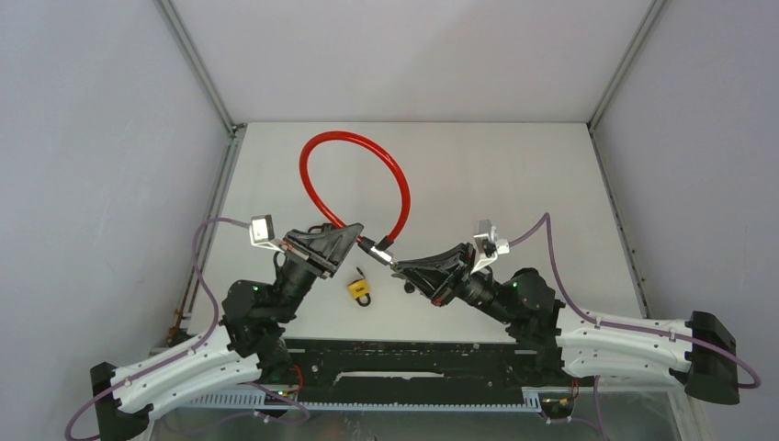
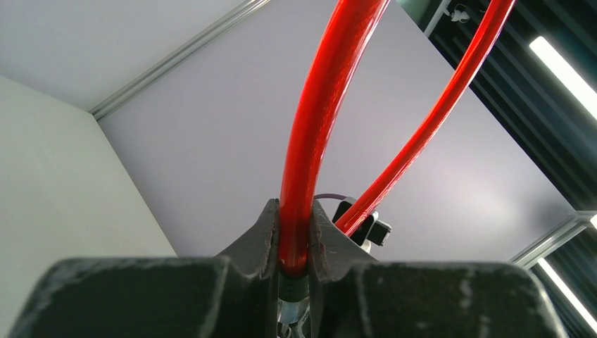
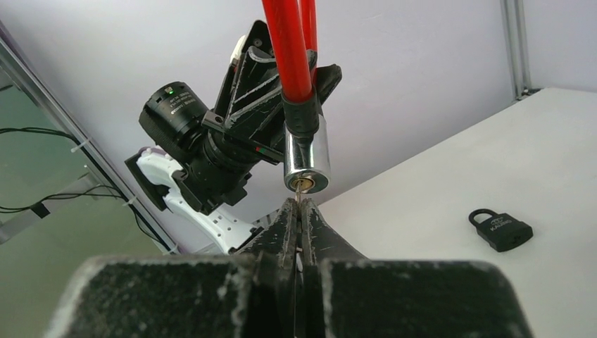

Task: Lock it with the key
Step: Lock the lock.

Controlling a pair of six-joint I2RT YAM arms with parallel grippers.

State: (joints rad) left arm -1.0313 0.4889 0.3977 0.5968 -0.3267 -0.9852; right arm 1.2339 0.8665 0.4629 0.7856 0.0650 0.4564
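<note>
— Where could a hand pass?

— Over the bare right and far-right of the white desk (image 1: 524, 184).

— And the middle?

— Blocked: a red plastic-coated cable loop (image 1: 354, 152) arches there, its ends held where both jaws meet. Near that meeting point, a small yellow-bodied, black-shackled padlock (image 1: 359, 288) lies on the desk.
</note>
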